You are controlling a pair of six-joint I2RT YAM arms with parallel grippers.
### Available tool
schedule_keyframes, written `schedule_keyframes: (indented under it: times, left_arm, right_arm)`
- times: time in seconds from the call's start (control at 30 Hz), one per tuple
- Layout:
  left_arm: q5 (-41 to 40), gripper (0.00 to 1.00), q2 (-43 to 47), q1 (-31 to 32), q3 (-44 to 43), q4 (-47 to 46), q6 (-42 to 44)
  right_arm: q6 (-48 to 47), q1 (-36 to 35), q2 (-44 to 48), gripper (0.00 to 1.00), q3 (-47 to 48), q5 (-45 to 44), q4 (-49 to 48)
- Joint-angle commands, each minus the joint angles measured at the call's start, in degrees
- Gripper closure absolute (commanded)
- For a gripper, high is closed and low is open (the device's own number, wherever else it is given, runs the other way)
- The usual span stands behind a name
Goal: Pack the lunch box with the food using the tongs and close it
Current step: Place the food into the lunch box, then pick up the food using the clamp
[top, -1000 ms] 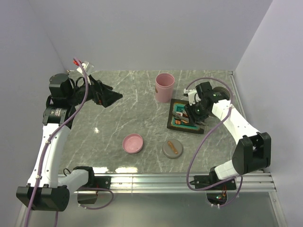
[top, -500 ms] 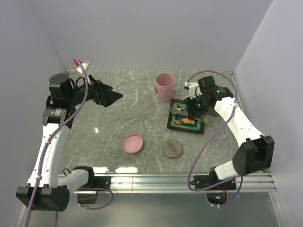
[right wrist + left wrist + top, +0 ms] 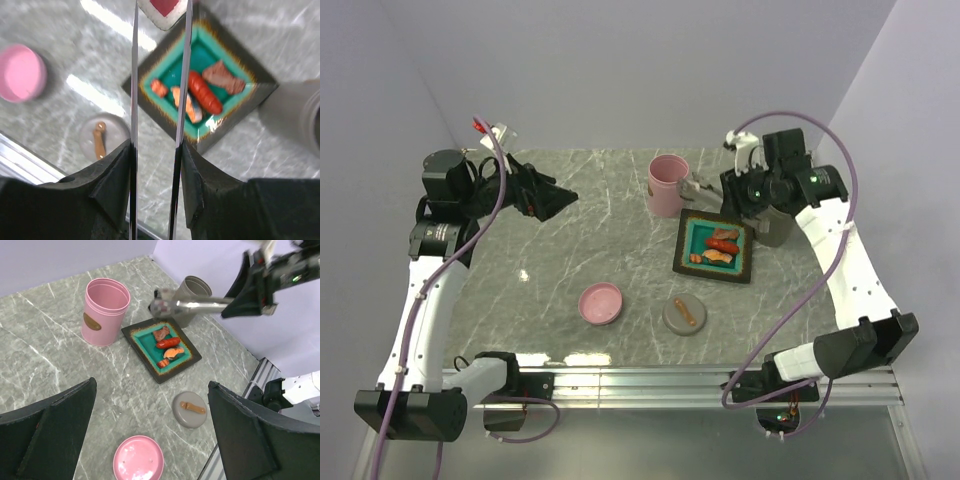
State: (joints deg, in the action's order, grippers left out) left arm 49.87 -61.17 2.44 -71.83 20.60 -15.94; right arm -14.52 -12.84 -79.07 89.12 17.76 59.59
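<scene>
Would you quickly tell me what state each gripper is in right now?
Left gripper: open, holding nothing.
Right gripper: closed on the tongs, which pinch a sushi piece.

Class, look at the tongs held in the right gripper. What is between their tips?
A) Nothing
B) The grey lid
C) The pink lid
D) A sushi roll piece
D: in the right wrist view, a roll piece with white rice and a red centre is pinched between the tips of the tongs, which the right gripper grips by their arms.
</scene>
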Motion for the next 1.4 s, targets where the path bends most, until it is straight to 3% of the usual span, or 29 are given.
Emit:
schedule_keyframes:
  times: [0.0, 0.27, 0.53, 0.77, 1.0, 1.2, 1.3, 1.37]
  left_arm:
    - [-1.78, 0.01, -0.53, -0.33, -2.26, -0.82, -0.49]
    - [-2.22, 0.01, -0.36, -0.86, -1.38, -2.58, -1.9]
    - [-2.23, 0.01, -1.23, -2.17, -1.64, -4.17, -3.92]
    - [-2.32, 0.01, -1.32, -2.26, -1.03, -4.69, -3.92]
    - [-1.97, 0.01, -1.59, -2.26, -1.12, -4.43, -3.83]
    - [-0.82, 0.01, -1.94, -2.26, -1.46, -4.87, -4.27]
    - [-1.17, 0.01, -1.68, -2.26, -1.91, -3.29, -2.17]
    - [-2.84, 0.01, -1.41, -2.26, -1.21, -3.28, -0.93]
  right_arm:
    - [1.51, 0.36, -3.1, 0.59, 10.09, 3.07, -1.23]
    - [3.27, 0.27, -14.96, 0.59, 25.21, 5.97, -1.85]
    - [3.8, 0.18, -20.6, 0.58, 27.07, 4.75, -4.57]
    - [3.01, -0.08, -23.15, 0.51, 26.46, 4.13, -5.19]
    - [2.75, -0.08, -22.89, 0.39, 26.98, 4.13, -4.4]
    - [1.0, -0.08, -21.75, 0.39, 29.27, 4.47, -0.54]
    - [-1.02, 0.1, -16.49, 0.4, 24.54, 5.26, 0.88]
    - [-1.82, 0.01, -10.16, 0.4, 16.03, 5.27, 0.0]
